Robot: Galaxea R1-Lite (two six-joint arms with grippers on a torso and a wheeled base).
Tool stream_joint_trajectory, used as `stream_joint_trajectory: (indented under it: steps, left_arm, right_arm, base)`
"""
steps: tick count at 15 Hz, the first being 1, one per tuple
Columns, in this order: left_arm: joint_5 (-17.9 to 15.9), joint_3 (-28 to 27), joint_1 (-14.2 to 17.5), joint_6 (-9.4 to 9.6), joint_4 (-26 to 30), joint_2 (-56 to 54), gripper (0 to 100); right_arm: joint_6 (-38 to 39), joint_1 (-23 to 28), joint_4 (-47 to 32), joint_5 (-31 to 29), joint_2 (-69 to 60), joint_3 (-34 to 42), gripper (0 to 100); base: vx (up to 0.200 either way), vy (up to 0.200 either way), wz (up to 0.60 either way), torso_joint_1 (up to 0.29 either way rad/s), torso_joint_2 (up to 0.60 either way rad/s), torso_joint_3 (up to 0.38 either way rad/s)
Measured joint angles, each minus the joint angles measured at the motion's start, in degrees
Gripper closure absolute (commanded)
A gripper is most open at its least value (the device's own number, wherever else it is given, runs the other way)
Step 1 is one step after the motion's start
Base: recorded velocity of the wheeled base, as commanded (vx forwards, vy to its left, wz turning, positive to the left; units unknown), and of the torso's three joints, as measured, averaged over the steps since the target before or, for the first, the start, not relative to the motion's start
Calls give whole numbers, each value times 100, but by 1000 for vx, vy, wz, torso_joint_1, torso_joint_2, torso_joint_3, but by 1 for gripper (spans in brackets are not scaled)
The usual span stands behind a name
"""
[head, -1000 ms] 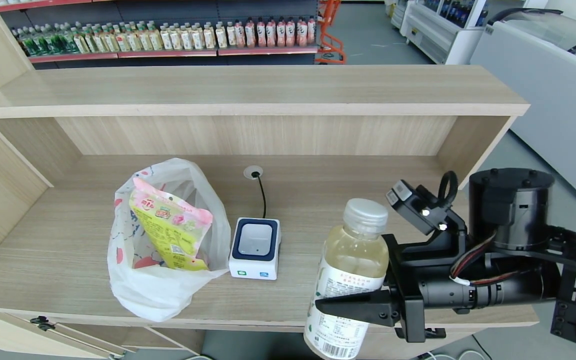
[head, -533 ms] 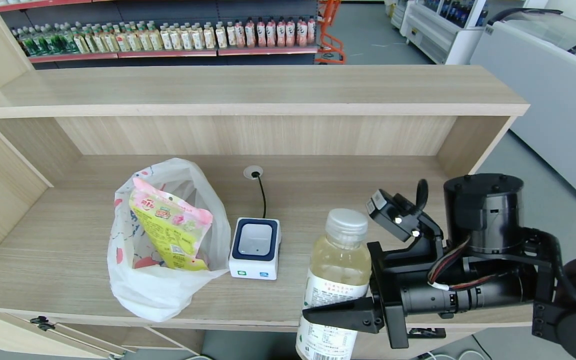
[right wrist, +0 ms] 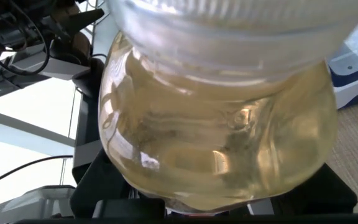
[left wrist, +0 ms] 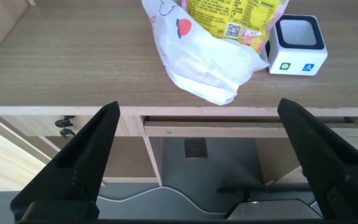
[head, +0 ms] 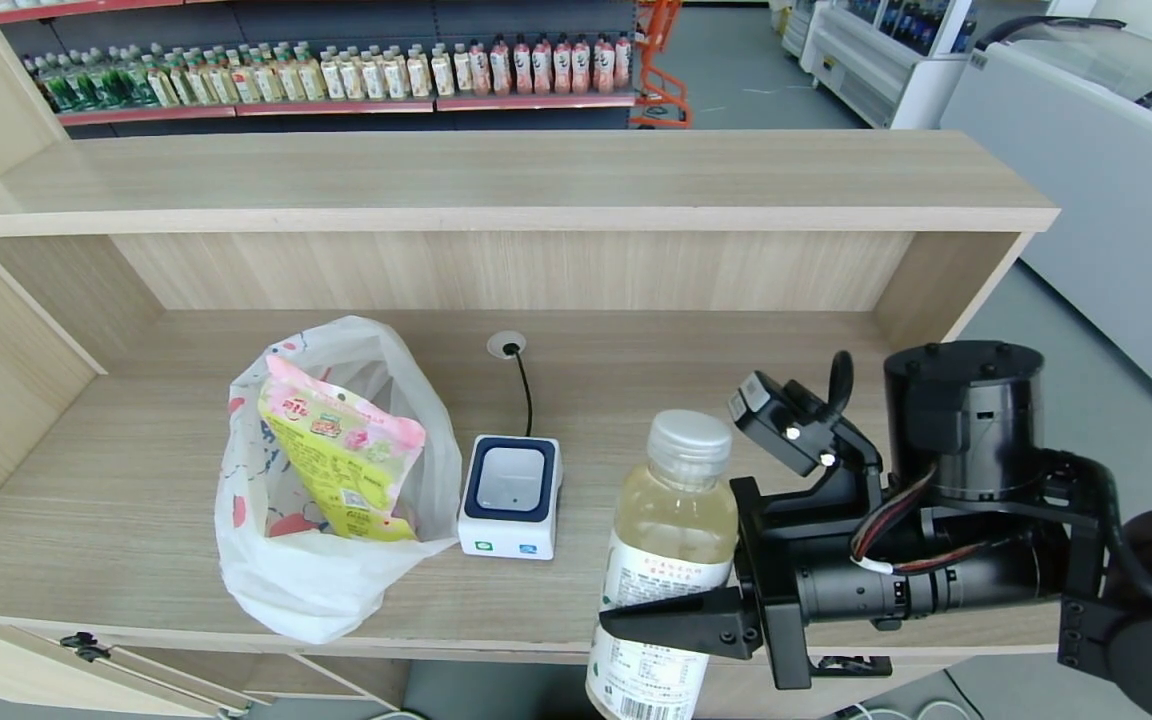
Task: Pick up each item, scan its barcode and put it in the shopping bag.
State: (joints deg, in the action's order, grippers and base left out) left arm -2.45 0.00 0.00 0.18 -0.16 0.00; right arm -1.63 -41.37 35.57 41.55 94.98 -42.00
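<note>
A clear bottle [head: 671,560] of pale yellow drink with a white cap and white label hangs upright over the counter's front edge, right of the scanner. My right gripper [head: 681,615] is shut on the bottle's labelled body; the bottle's shoulder [right wrist: 219,137] is close up in the right wrist view. The white and blue barcode scanner [head: 510,495] sits mid-counter with its window facing up. Left of it stands the white shopping bag [head: 321,490] holding a yellow snack pouch [head: 341,460]. My left gripper [left wrist: 194,155] is open, below the counter's front edge, in front of the bag [left wrist: 207,59].
The wooden counter [head: 136,470] has a raised back wall and side walls. A black cable [head: 526,385] runs from the scanner to a hole at the back. Drawers [left wrist: 210,130] sit under the front edge. Bare counter lies right of the scanner.
My right gripper has carried the bottle left and slightly down, closer to the scanner. The bag, pouch and scanner have not moved.
</note>
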Motion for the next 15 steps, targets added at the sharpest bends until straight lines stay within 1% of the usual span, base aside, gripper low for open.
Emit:
stream_joint_trajectory:
  steps: [15]
  left_arm:
    - [-1,0,0,0,0,0,0]
  right_arm:
    - [-6,-148,-77,27,22,-139,100]
  base:
    - [0,0,0,0,0,0]
